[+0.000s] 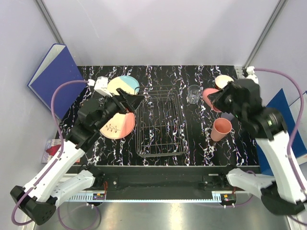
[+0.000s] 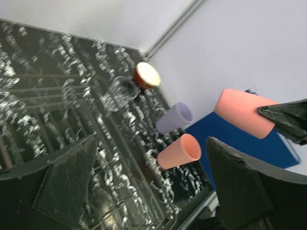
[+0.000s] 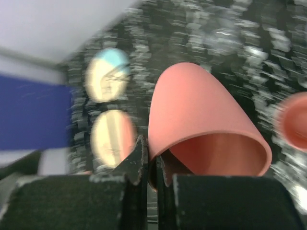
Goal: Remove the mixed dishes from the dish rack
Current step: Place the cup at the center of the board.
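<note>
The wire dish rack [image 1: 160, 122] stands mid-table with nothing showing in it; its wires show in the left wrist view [image 2: 72, 124]. My left gripper [image 1: 135, 101] is open and empty by the rack's left rim, its jaws wide apart [image 2: 151, 153]. My right gripper [image 1: 217, 99] is shut on the rim of a salmon-pink cup [image 3: 201, 120], held tilted above the table right of the rack [image 2: 244, 112]. On the table stand a second salmon-pink cup [image 1: 221, 129], a partly hidden lavender cup [image 2: 173, 118], a clear glass [image 1: 193, 93] and a red bowl [image 1: 223, 81].
A blue-and-cream plate [image 1: 123, 85] and a salmon-pink and cream plate [image 1: 117, 125] lie left of the rack, partly under my left arm. Blue binders stand at the far left [image 1: 55, 76] and at the right edge [image 1: 288, 120]. Walls close the back and sides.
</note>
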